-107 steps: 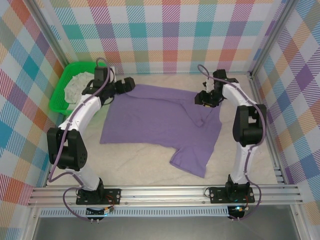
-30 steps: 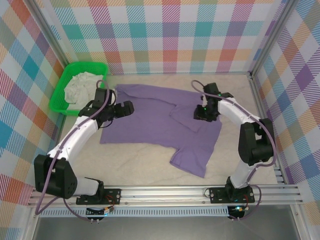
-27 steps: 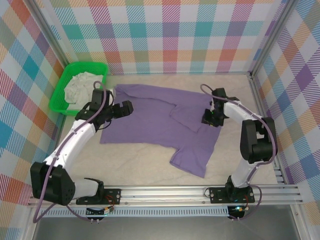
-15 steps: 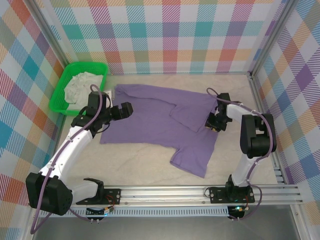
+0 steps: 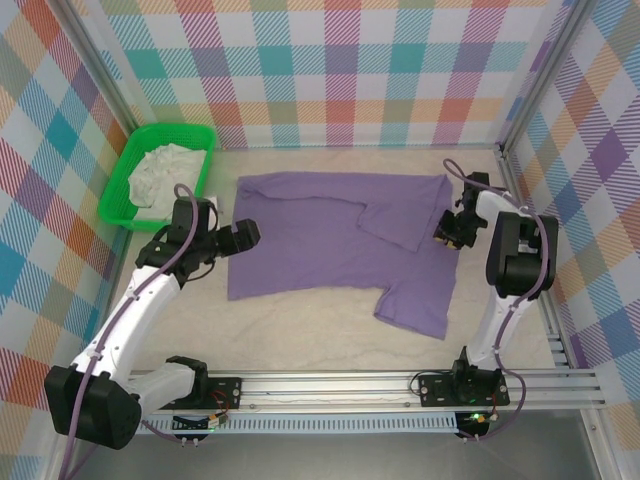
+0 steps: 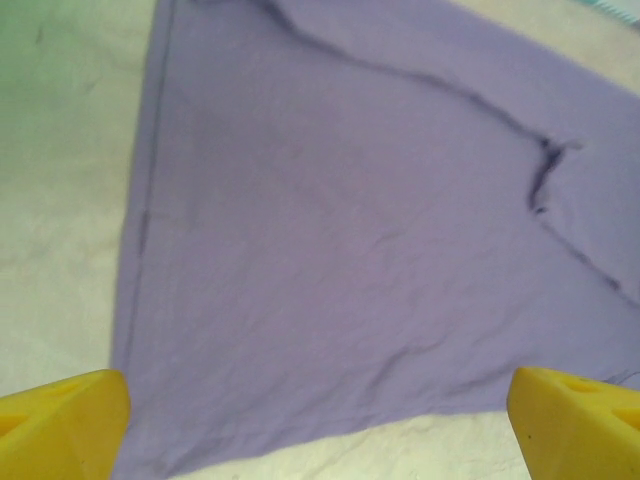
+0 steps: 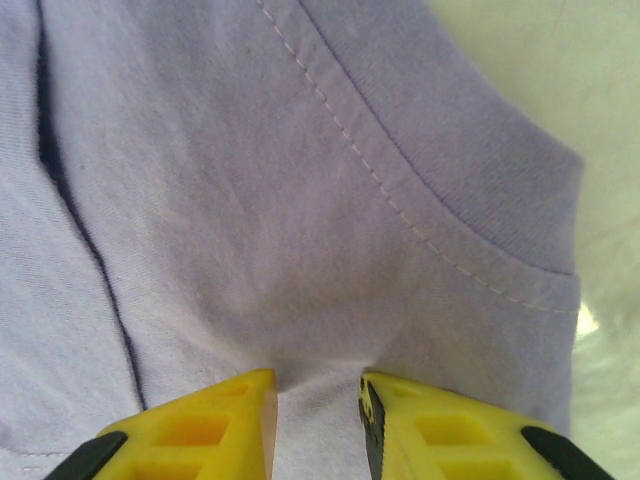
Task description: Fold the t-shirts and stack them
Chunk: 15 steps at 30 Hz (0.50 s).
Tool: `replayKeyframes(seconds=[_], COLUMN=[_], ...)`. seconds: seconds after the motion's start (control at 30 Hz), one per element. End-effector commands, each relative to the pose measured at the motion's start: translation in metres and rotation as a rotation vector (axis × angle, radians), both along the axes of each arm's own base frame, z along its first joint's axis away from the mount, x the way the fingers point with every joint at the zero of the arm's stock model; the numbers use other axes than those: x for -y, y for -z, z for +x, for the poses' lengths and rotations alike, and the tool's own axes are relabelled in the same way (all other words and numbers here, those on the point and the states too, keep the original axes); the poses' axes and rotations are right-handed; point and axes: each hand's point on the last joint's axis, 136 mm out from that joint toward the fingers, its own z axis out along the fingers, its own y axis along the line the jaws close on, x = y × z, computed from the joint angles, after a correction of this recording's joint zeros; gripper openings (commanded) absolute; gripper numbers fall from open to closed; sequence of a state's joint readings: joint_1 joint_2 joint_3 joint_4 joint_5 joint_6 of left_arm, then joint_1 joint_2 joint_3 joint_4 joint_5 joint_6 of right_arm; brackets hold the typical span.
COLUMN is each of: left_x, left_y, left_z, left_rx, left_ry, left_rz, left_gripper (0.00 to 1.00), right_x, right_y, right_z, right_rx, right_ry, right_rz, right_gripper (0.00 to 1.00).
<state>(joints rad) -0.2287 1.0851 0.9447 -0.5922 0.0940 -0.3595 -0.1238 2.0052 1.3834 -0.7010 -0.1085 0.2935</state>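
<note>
Shirt (image 5: 340, 235), purple, has slid right across the table (image 5: 300, 330), dragged by the right jaws nipped on its far-right edge while the left jaws hang wide open and empty beside its left hem, likely straightened for folding.

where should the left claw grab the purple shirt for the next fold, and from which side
Probably the near-left corner of the purple shirt. That edge lies flat and straight with bare table beside it, so the open left claw could come in low from the left and slip one finger under.
</note>
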Motion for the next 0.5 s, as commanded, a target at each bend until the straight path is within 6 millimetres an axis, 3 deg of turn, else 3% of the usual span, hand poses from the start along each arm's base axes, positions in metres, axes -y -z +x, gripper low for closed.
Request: replayKeyframes(seconds=[0.0, 0.23, 0.47], left_x=[-0.016, -0.026, -0.025], left_y=[0.027, 0.074, 0.106], left_z=[-0.029, -0.062, -0.079], left_rx=[-0.142, -0.343, -0.476], left_ry=[-0.098, -0.216, -0.277], left_rz=[0.020, 0.012, -0.010], left_gripper=[0.95, 0.82, 0.72], right_x=[0.018, 0.015, -0.008], right_y=[0.017, 0.001, -0.046], right_z=[-0.002, 0.013, 0.010], right_rx=[-0.074, -0.036, 0.081], right_ry=[-0.062, -0.095, -0.112], right_rz=[-0.085, -0.069, 0.036], right_gripper=[0.31, 0.33, 0.34])
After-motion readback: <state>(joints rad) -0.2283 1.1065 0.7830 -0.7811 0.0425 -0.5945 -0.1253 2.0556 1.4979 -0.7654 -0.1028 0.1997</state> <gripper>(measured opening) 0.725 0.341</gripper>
